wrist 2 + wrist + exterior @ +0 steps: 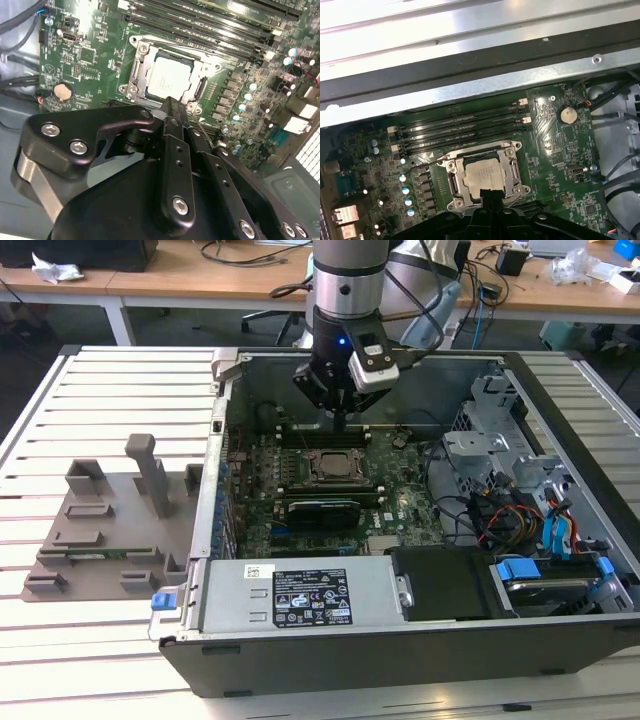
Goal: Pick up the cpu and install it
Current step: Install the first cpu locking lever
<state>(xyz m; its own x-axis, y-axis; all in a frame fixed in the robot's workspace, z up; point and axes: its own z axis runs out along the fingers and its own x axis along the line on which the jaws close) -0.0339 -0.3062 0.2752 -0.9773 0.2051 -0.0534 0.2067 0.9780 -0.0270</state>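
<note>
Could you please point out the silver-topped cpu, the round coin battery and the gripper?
Square silver-topped cpu [484,174]: first wrist view, middle of its metal top.
Round silver coin battery [567,115]: first wrist view, its face.
Black gripper [175,107]: second wrist view, its tip.

Arm upright, hand [338,420] pointing down, fingers together.

— Is anything reading clearly here?

— Nothing is coming through as words. A black label [310,597] is sitting on the grey box [225,600], at about six o'clock from the socket [333,466] in the exterior view. Its print is showing too small to make out.

— And the cpu?

— The cpu [169,80] [483,175] is showing faint marks in both wrist views, none legible. The board [560,145] is carrying tiny white print, also unreadable.
</note>
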